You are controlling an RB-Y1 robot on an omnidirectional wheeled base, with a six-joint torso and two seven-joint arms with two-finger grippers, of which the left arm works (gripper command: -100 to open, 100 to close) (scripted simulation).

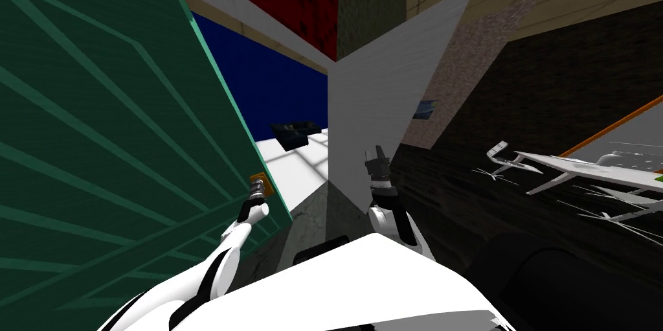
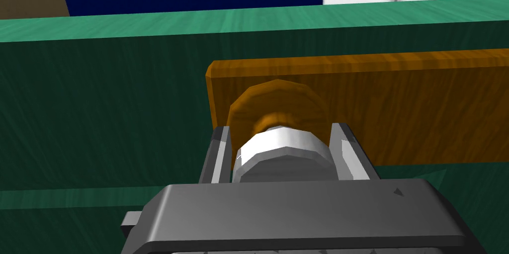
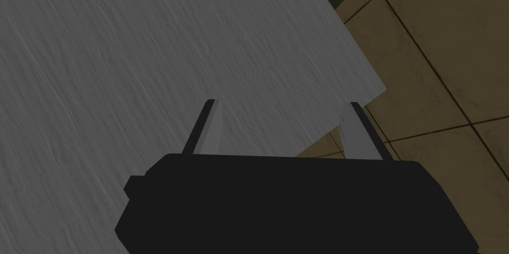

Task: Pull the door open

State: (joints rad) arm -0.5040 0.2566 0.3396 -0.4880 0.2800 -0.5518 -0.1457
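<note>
Left gripper [image 2: 282, 134] is clamped on the smooth grey knob [image 2: 278, 149] at the edge of the big green door [image 1: 97, 152] on my left, which looks stiff and heavy, so I'd pull steadily from there, while right gripper [image 3: 282, 104] hangs with fingers apart.

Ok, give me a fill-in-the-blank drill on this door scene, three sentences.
1. The left gripper is shut on a light grey ____.
2. The door behind the orange plate is ____ in colour.
3. The right gripper, before a grey wall, has its fingers ____.

Missing words: knob; green; open.
</note>
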